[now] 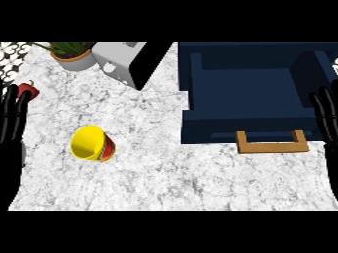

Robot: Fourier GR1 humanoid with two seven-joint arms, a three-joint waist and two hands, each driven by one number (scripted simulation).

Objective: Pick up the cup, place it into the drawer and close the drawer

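White marble countertop (172, 178) with grey veining fills most of the view, seen from steeply above. Nearest the viewer, the counter's front stretch is bare stone. At the far left edge, the left hand (0, 143) rests with its black fingers straight and pointing up, holding nothing; at the far right edge, the right hand (337, 131) rests the same way, fingers straight and upward, also holding nothing. Left of centre, well apart from both hands, the cup (92, 144) lies tipped on its side on the marble. It is yellow, with red and green bands showing at its lower right. Its wide yellow face is turned toward the upper left, and its long axis runs diagonally from upper left to lower right. To the right, the dark blue drawer (256, 106) stands open, its inside bare and facing up, with a tan wooden handle (271, 142) jutting from its front wall toward the viewer. The cup lies outside the drawer, to the left of its front corner. Farther back on the left, a small red pepper (27, 90) sits just beside the left hand's fingertips. At the back, a potted plant (73, 54) with green leaves stands next to a grey and black appliance (128, 62), against a patterned black-and-white floor (4, 51).
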